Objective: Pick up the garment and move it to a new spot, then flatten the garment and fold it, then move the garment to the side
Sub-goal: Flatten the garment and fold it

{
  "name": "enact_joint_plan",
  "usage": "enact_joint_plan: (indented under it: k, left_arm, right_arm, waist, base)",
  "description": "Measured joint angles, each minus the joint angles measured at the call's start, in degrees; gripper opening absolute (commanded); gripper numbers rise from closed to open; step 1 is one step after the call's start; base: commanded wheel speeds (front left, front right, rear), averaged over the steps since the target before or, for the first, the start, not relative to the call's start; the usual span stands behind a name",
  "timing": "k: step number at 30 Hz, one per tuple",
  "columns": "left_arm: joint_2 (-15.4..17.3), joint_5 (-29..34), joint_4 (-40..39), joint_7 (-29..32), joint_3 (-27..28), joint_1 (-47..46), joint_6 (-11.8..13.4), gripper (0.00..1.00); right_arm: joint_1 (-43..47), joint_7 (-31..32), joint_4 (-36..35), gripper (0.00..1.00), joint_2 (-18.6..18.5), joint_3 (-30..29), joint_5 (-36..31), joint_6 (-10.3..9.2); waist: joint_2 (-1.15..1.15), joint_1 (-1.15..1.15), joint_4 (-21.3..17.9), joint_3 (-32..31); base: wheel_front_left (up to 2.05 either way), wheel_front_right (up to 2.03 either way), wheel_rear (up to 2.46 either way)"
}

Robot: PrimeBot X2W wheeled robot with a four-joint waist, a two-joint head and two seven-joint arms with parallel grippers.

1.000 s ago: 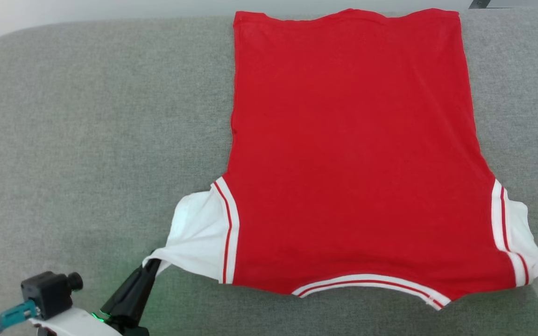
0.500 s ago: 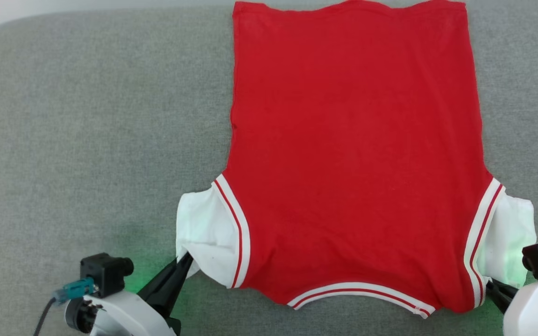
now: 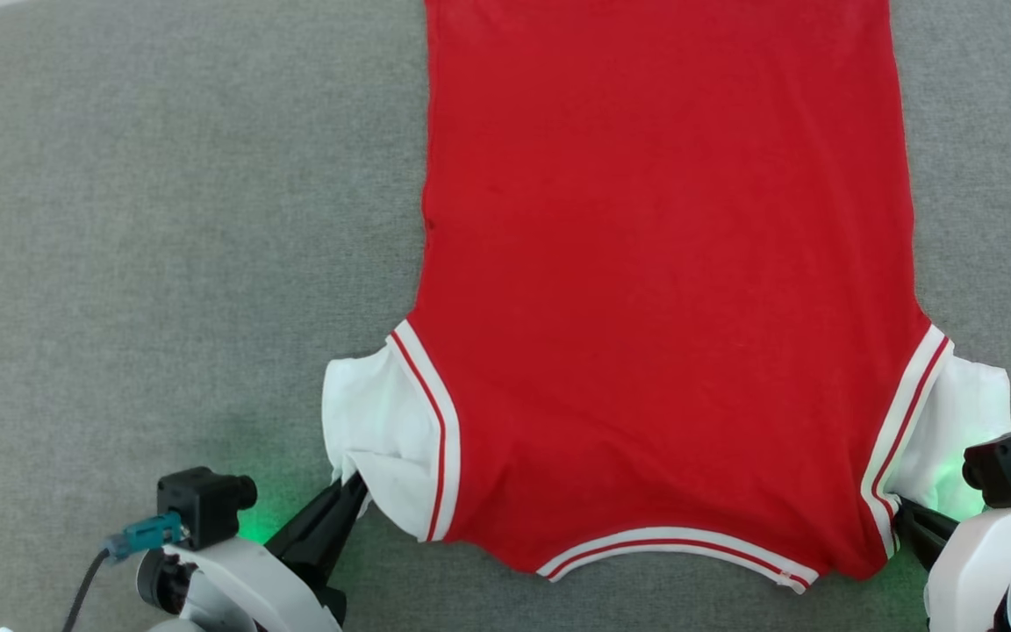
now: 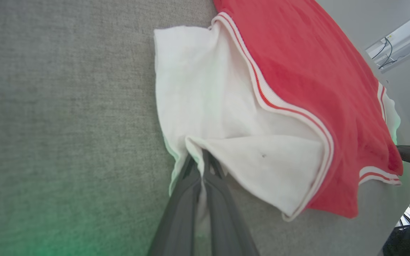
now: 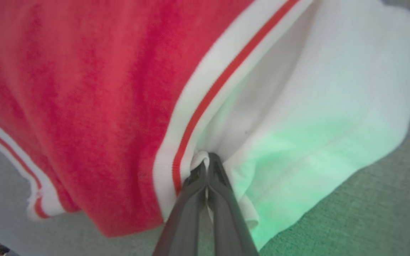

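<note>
Garment [image 3: 663, 290] lies spread on the grey surface [image 3: 163, 219], collar end nearest the robot. Left gripper [image 3: 349, 485] and right gripper [image 3: 902, 516] are each pinched shut on its white sleeve fabric; flattening well likely means pulling both evenly, low and outward

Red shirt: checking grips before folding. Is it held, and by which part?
The left claw pinches the small red soft-fabric shirt by the edge of the white sleeve nearest it; the right claw pinches the other white sleeve beside its striped trim.
</note>
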Motion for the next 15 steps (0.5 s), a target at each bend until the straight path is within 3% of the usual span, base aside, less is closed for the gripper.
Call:
enact_joint_plan:
  k: [1,4,8,15]
  left_arm:
    - [0.0,-0.1,0.0,0.0,0.1,0.0,-0.1,0.00]
    - [0.1,-0.4,0.1,-0.3,0.2,0.0,0.0,0.00]
    - [0.3,-0.4,-0.6,-0.8,0.4,0.5,0.4,0.00]
    - [0.9,0.5,-3.9,-1.6,0.5,2.0,2.4,0.00]
  right_arm:
    - [-0.1,-0.9,0.1,1.00,0.3,-0.1,-0.3,0.01]
    - [-0.3,-1.4,-0.3,1.00,0.8,-0.2,-0.4,0.00]
    - [-0.9,1.6,-6.1,1.00,0.4,-1.5,1.1,-0.07]
    - [-5.0,12.0,-20.5,1.00,-3.2,-11.0,4.7,-0.08]
  waist:
    - [0.00,0.00,-0.1,0.0]
    - [0.00,0.00,-0.4,-0.2]
    - [0.00,0.00,-0.8,-0.8]
    - [0.00,0.00,-0.3,-1.7]
  base:
    - [0.00,0.00,0.00]
    - [0.00,0.00,0.00]
    - [0.00,0.00,0.00]
    - [0.00,0.00,0.00]
